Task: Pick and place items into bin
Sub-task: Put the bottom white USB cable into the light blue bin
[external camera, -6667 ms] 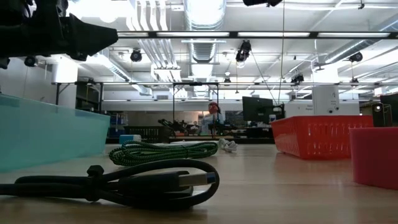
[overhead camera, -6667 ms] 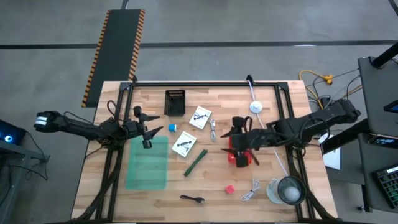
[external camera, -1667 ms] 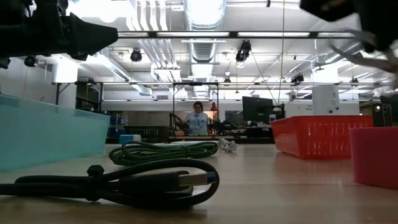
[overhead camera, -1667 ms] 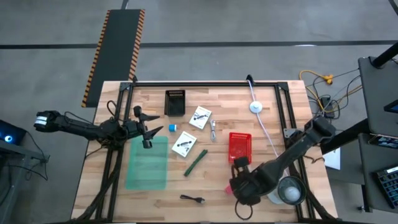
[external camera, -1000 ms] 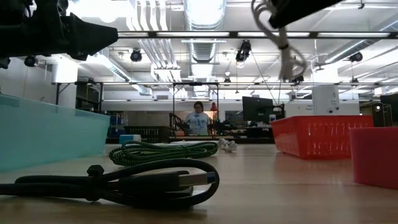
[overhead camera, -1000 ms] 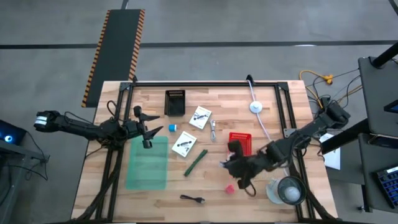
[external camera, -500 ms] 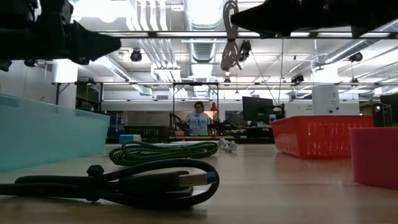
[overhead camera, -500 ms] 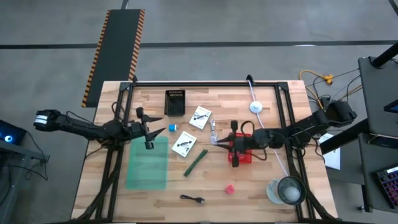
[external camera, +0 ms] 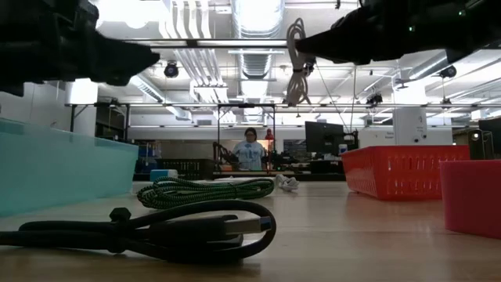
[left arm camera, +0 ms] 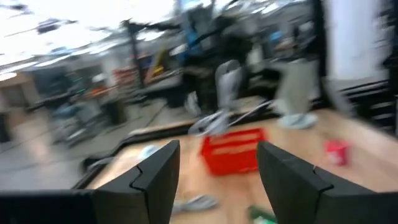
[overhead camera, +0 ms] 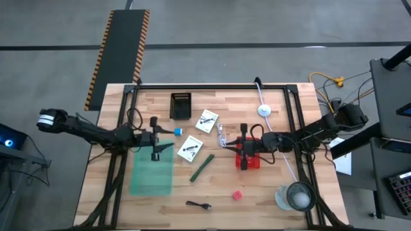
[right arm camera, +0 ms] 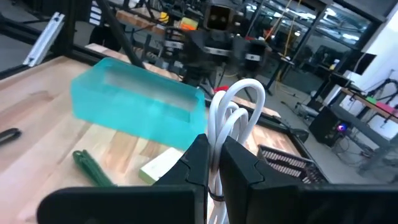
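Now, top to bottom by size:
Table: the butcher-block wooden tabletop carries everything, framed by black rails.
Teal bin: the translucent turquoise plastic bin sits on the table's left half, under the left arm.
Red basket: the small red mesh plastic basket sits right of centre, directly beneath the right arm's wrist.
Right gripper: the right gripper hangs above the table just left of the basket, fingers pinched tight on the coiled white cable piece, whose loops dangle in mid-air in the low view.
Left gripper: the left gripper hovers at the teal bin's far edge, fingers spread apart, nothing between them.
Green cable: the bundled braided green cable lies diagonally between bin and basket.
White packets: two white printed packets, one beside the bin, the other farther back.
Black cable: the looped black cable piece lies near the front edge.
Cubes: the small blue cube sits close to the left gripper; the small red cube sits in front of the basket.
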